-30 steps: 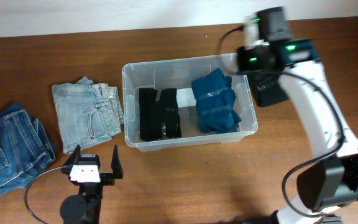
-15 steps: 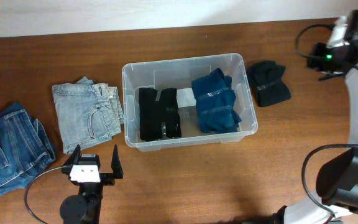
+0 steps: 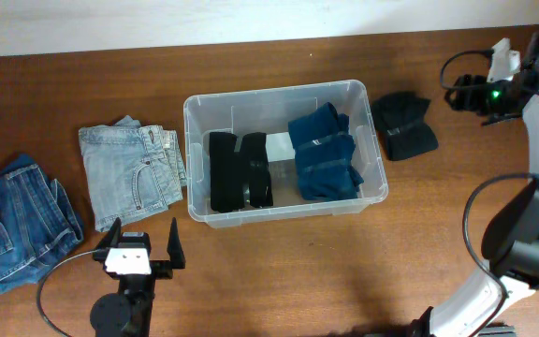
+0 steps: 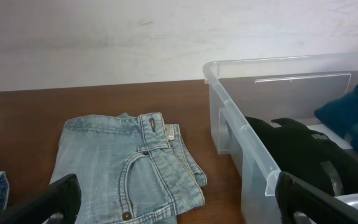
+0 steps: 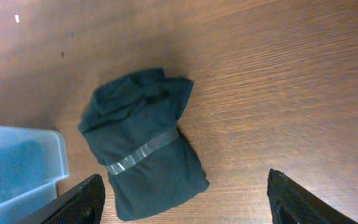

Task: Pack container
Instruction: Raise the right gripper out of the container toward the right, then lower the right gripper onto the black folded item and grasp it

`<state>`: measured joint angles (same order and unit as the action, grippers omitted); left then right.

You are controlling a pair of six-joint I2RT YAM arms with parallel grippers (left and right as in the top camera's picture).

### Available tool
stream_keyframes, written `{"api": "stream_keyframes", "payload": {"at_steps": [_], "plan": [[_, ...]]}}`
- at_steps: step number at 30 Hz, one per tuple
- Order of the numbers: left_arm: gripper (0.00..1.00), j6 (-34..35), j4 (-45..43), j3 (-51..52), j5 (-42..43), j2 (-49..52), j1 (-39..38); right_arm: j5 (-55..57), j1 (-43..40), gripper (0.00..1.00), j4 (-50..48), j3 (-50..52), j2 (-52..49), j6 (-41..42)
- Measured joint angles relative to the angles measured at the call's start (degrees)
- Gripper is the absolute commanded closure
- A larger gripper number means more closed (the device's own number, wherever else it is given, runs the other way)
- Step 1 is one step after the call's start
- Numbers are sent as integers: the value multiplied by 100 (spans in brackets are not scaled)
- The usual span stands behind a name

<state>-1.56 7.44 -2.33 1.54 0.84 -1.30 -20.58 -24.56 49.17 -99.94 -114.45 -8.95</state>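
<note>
**Left tool** point(image 4: 182, 208): fingers spread wide, nothing between them. Ahead of it and to its right stands the container point(image 4: 241, 127) on the counter point(image 4: 30, 124), holding two black rolled bundles point(image 3: 240, 170) and a blue bundle point(image 3: 324, 154). Folded light jeans point(image 4: 129, 168) lie straight ahead of this tool, and darker jeans point(image 3: 17, 220) lie off to its left.

**Right tool** point(image 5: 185, 208): fingers wide apart, gripping nothing. It is above a dark banded bundle point(image 5: 145, 149) lying on the counter. One container corner shows at the left edge of its wrist view.

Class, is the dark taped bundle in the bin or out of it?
Out. The bundle lies on the table beside the bin, outside its wall.
</note>
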Motion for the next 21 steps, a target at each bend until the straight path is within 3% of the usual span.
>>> {"api": "stream_keyframes", "payload": {"at_steps": [21], "plan": [[1,0,0,0,0,0,0,-640,0,27,-114,0,-1563,-791]]}}
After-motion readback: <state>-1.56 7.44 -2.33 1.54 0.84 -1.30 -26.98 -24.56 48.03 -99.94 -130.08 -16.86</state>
